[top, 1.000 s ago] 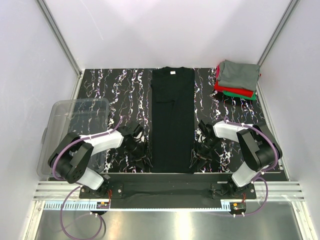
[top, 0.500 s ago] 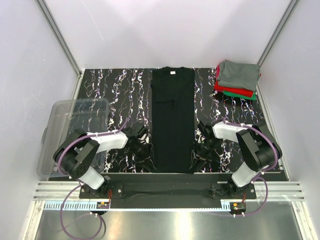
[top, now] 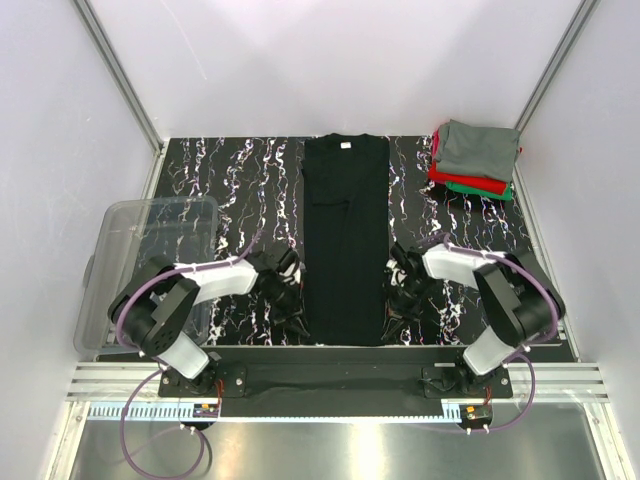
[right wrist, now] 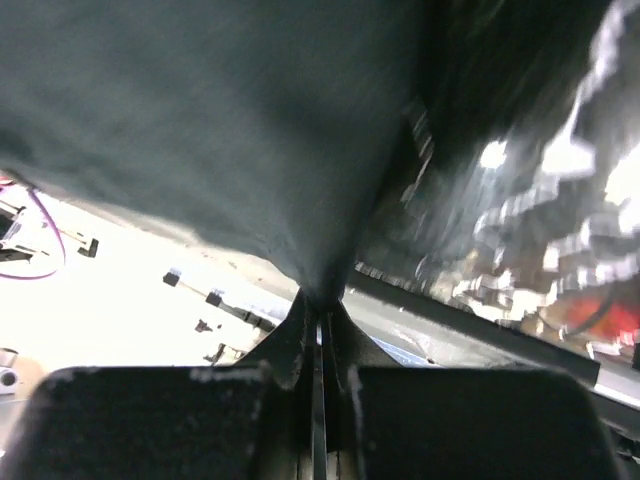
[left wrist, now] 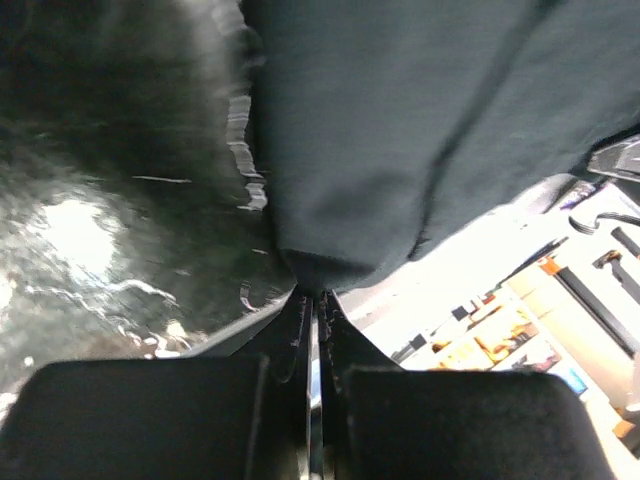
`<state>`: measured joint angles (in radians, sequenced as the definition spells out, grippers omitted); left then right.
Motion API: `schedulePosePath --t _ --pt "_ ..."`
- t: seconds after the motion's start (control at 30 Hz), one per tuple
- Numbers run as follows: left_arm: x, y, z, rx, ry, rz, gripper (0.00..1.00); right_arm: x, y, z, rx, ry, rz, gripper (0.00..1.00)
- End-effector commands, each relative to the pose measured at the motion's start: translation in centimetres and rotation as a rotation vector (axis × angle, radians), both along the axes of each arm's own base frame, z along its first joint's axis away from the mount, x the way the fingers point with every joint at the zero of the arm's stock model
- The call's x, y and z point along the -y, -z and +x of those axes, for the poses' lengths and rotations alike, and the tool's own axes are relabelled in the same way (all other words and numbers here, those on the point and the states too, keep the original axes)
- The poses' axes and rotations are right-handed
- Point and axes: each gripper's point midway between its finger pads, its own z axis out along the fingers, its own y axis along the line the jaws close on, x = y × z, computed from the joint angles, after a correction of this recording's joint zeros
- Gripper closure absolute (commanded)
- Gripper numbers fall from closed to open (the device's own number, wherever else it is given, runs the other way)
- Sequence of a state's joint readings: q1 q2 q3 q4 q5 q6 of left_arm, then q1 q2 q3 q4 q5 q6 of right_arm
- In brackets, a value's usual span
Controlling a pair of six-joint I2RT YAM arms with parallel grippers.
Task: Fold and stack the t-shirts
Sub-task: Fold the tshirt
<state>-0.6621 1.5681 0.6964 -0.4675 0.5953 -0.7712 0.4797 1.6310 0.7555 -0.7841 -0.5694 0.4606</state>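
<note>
Over the last second both arms have moved inward across the table to the long edges of the black shirt, near its lower end. The left gripper and right gripper have gone from part open to fully closed. Each now pinches the cloth edge between its fingers, and the fabric bunches at the tips.

Judgement: both sides of the lower end are secured, so the fold toward the collar can begin.

The black shirt lies flat at frame centre as 1 long narrow strip, sleeves already tucked in, collar toward the top. The stack of finished shirts sits at upper right — grey on top, red and green beneath. A small white tag marks the collar.
</note>
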Motion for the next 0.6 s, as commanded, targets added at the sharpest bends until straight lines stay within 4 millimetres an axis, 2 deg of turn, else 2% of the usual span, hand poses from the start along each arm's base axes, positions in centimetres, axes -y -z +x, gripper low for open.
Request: schedulePosePath --t 0.0,0.13,0.27,0.43,0.47,0.53,0.57 --pt "1.6 -4.4 3.8 0.192 0.023 -0.095 1.00 -0.3 -3.7 1.4 0.134 -0.004 0.079 1.00" --pt "1.6 -7.6 6.1 0.325 0.062 -0.106 1.00 0.4 -6.7 2.1 0.231 -0.038 0.107 1.00" --pt "1.6 -10.5 7.9 0.402 0.083 -0.107 1.00 0.0 -9.5 5.0 0.398 -0.072 0.133 1.00" --pt "1.4 -11.9 10.3 0.458 0.077 -0.087 1.00 0.1 -11.0 8.5 0.499 -0.050 0.118 1.00" --pt "1.4 -12.7 11.1 0.481 0.066 -0.090 1.00 0.4 -11.2 9.8 0.514 -0.028 0.112 1.00" --pt "1.3 -13.2 12.5 0.515 0.046 -0.068 1.00 0.9 -11.4 10.9 0.529 -0.015 0.105 1.00" --pt "1.4 -14.1 13.6 0.548 0.032 -0.068 1.00 0.9 -11.5 11.8 0.543 -0.011 0.103 1.00"
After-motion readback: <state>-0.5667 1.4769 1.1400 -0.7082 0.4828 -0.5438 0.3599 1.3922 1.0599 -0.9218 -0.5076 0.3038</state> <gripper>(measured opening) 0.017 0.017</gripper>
